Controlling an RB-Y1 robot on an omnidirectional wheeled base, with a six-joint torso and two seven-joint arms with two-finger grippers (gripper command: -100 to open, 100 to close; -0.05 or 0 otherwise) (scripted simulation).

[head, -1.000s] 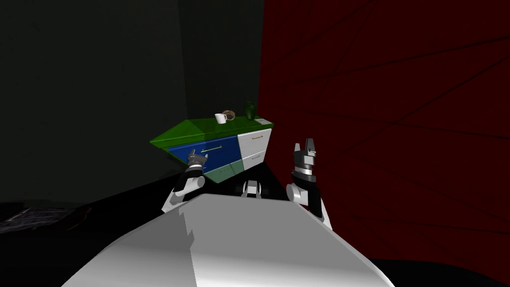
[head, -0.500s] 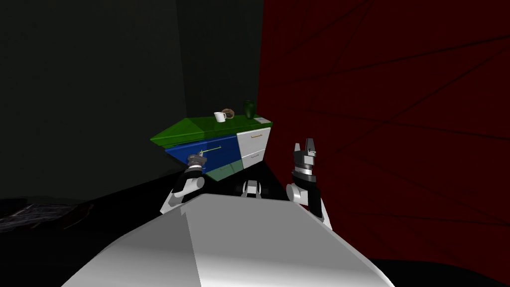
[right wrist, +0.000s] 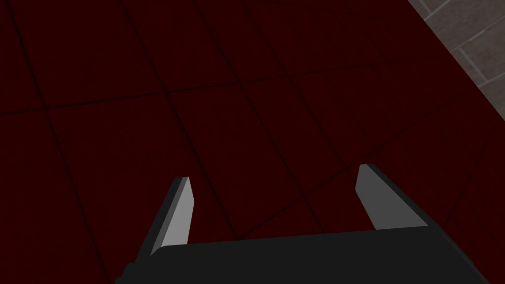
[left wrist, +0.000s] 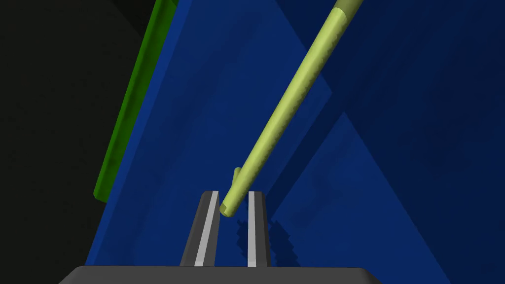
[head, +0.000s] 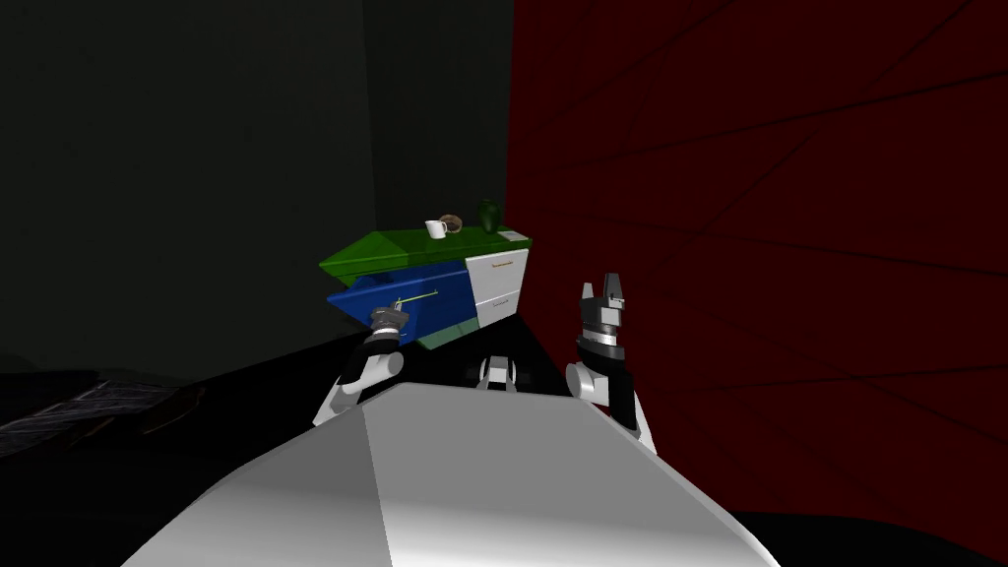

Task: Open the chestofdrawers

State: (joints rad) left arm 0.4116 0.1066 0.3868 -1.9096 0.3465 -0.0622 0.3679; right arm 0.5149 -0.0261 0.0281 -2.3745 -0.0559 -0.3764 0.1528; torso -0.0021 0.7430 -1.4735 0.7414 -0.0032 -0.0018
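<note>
As the blue drawer [head: 443, 285] is drawn further out of the green-topped chest of drawers [head: 433, 244] beside the red wall [head: 768, 197], its yellow-green handle [left wrist: 286, 103] is pinched at its end by the left gripper [left wrist: 232, 195], jaws narrow. The right gripper [right wrist: 273, 180] is held wide. Opening is judged underway.

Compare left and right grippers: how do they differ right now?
Left gripper is shut on the end of the yellow-green handle of the blue drawer; right gripper is open, holding nothing. Left gripper reaches the chest of drawers; right gripper stands raised, apart from it. Both: light grey blade fingers, dark bodies.
</note>
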